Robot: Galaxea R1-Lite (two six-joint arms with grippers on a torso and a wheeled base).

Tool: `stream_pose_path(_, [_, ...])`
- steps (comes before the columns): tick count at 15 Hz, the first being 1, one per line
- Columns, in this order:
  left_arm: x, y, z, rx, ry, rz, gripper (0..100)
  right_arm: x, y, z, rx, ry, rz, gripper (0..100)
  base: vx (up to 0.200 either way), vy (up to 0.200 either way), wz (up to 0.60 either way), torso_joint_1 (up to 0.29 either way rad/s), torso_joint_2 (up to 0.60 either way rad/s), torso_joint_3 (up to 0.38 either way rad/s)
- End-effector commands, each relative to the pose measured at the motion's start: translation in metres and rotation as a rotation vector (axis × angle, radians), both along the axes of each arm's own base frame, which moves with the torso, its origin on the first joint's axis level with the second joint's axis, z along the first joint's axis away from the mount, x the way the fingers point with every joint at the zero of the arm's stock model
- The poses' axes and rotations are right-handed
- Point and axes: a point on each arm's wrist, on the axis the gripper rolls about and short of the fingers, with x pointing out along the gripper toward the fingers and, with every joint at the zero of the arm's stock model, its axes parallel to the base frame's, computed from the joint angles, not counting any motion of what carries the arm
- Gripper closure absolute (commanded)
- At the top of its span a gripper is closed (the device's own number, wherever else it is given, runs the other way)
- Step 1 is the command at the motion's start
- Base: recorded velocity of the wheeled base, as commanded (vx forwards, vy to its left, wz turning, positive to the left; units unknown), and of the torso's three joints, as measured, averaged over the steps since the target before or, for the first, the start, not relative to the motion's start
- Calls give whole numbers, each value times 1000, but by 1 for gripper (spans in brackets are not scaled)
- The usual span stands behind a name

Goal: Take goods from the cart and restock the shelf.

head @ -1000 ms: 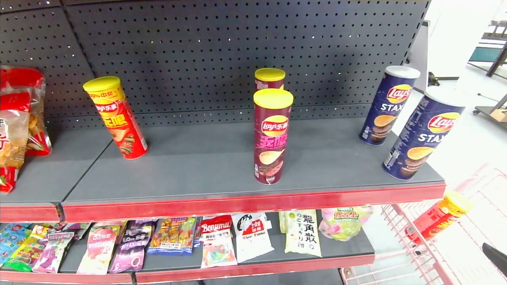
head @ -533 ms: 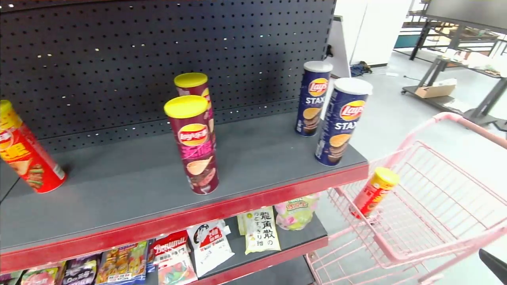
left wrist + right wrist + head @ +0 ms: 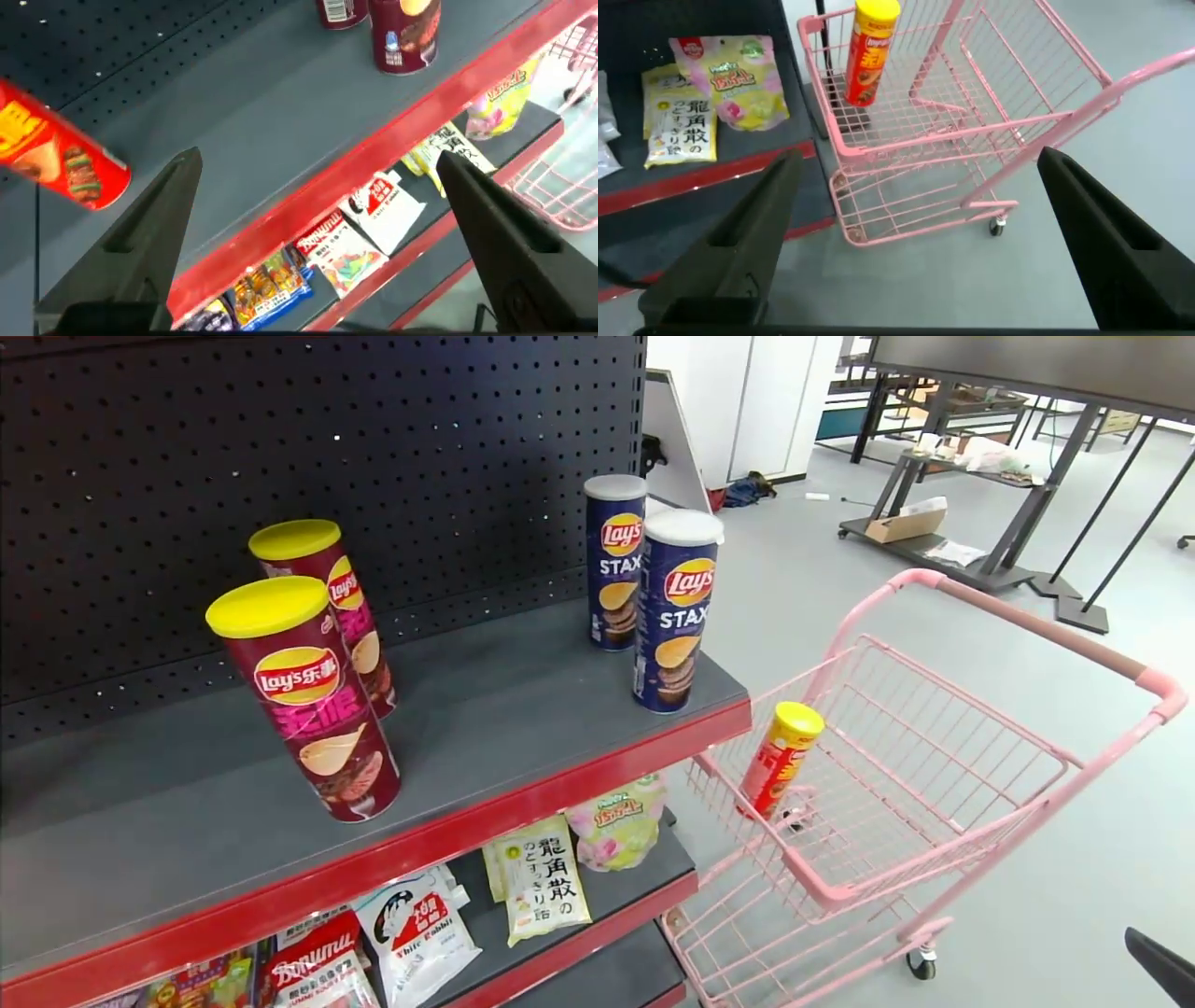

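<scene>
Fingers [image 3: 140, 252] of the left gripper [image 3: 320, 159] stand spread wide with nothing between them, hanging above the front of the top shelf [image 3: 523, 709]. Up and to the left of them in the left wrist view a red can [image 3: 61, 149] stands on the grey board. The right gripper [image 3: 920, 157] is likewise released and holds nothing; it hangs over the floor beside the pink cart [image 3: 1018, 616]. Under the red front edge of the top shelf, a lower shelf [image 3: 616, 896] carries a row of flat snack bags [image 3: 541, 877]. On the top shelf a maroon can [image 3: 303, 695] with a yellow lid stands near the front, and a second maroon can [image 3: 327, 607] stands just behind it. Toward the shelf's right end two blue cans stand close together, the front blue can [image 3: 674, 611] at the edge and the rear blue can [image 3: 613, 560] behind it. A yellow-lidded can [image 3: 780, 761] leans, tilted, in the basket corner of the cart nearest the shelf. Behind the cans rises the dark perforated back panel [image 3: 373, 457].
</scene>
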Motion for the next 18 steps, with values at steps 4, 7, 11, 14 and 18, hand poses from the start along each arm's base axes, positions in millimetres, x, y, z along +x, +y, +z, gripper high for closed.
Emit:
stream_pose_path(4, [-6, 0, -2, 8, -28, -81, 0, -1, 0, -4, -1, 6, -1, 0, 0, 0, 0, -138, 350, 206])
stream_pose_path(7, [-7, 0, -3, 8, -29, -81, 0, -4, 0, -9, -1, 12, -1, 0, 0, 0, 0, -144, 387, 248])
stream_pose_path(11, [-10, 2, -12, 30, -37, -85, 0, -7, 0, -19, 0, 31, 0, 0, 0, 0, 0, -174, 493, 314])
stream_pose_path(14, [-12, 2, -18, 46, -46, -87, 0, 0, 0, -18, 38, 65, -17, 0, 0, 0, 0, -136, 403, 256])
stream_pose_path(18, [-11, 2, -20, 45, -45, -89, 0, 89, 1, 7, 156, 124, -62, 0, 0, 0, 0, -18, 56, 34])
